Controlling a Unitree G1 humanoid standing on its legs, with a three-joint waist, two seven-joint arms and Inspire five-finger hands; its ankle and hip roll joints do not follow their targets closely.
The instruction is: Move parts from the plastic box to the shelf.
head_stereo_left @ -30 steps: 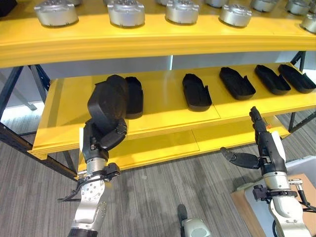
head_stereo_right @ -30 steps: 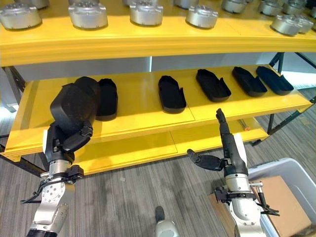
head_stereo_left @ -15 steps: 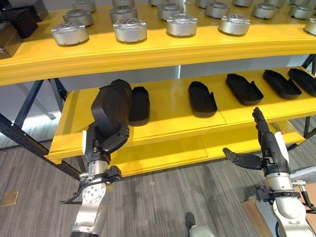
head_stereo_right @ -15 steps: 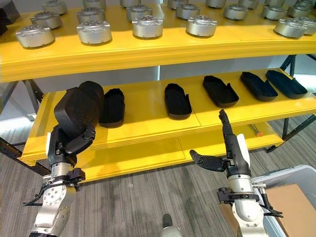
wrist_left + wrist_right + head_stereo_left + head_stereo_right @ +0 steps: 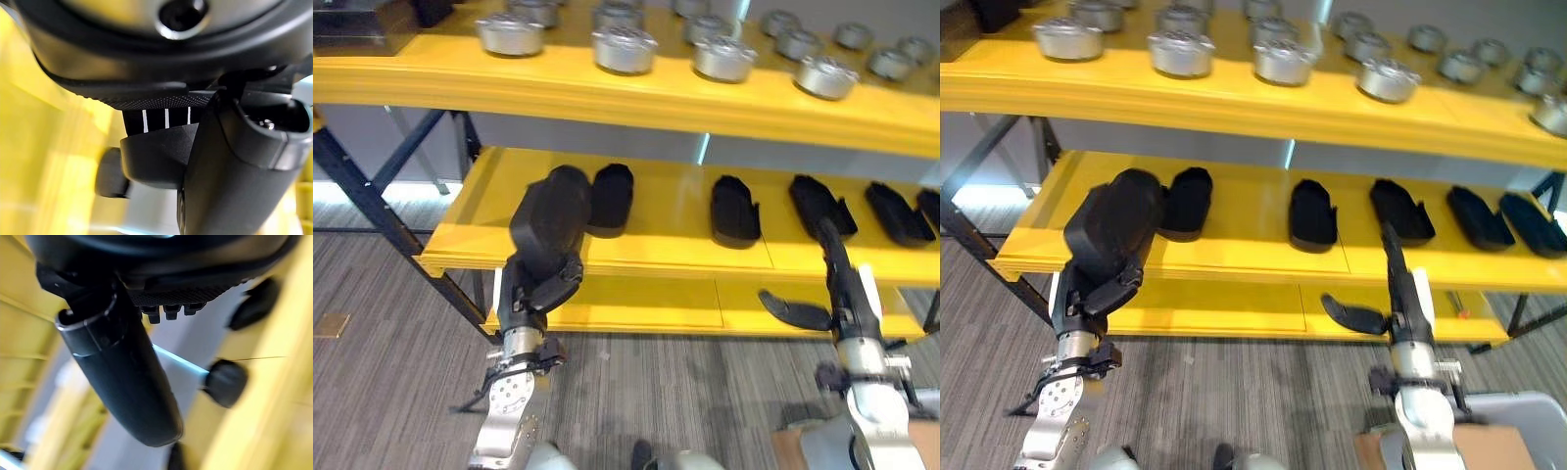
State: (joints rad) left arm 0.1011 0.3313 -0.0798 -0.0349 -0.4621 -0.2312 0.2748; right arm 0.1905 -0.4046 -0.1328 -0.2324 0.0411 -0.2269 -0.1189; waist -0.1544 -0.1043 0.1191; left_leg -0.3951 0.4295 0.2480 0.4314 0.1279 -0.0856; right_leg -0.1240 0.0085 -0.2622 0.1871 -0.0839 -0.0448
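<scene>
Left eye view — left hand (image 5: 536, 290) grips black part (image 5: 551, 217), held before shelf (image 5: 666, 230).

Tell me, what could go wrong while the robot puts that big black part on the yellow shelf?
The left hand grips the big black moulded plastic part from its lower end, so it might tip or slip. It is also close to another black part lying on the yellow middle shelf and could knock it.

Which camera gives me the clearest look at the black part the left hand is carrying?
The right eye view: the black oblong plastic part shows whole above the left hand, against the yellow shelf. The left eye view shows it nearly as well. The left wrist view catches just a dark edge, too close to read.
</scene>
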